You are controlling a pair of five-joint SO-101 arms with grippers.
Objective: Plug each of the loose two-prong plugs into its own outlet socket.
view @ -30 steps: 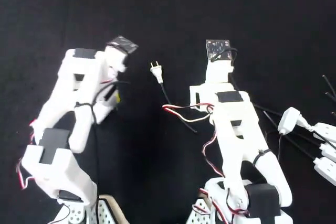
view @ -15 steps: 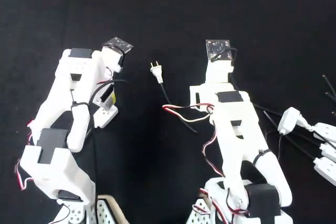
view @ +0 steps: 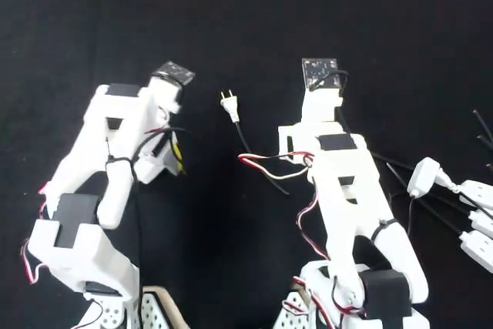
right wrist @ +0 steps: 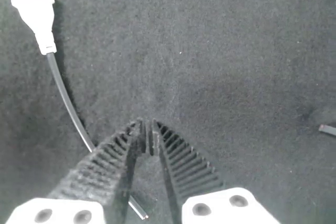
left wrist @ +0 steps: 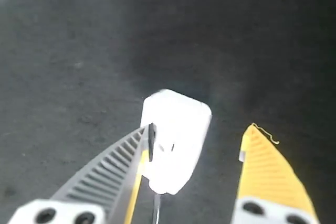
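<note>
We judge step 1 underway: left gripper (left wrist: 206, 139), jaws apart, straddles a white block (left wrist: 176, 129). Right gripper (right wrist: 148, 127), jaws together, must open for the plug (right wrist: 32, 9).

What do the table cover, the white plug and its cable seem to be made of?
Table cover: looks like black cloth or felt, matte, with a fine fuzzy grain.
White plug: probably moulded plastic, smooth with rounded edges. Its two prongs look like metal.
Cable: likely a rubber or vinyl sheath, dark and smooth, with a faint shine along it.
</note>
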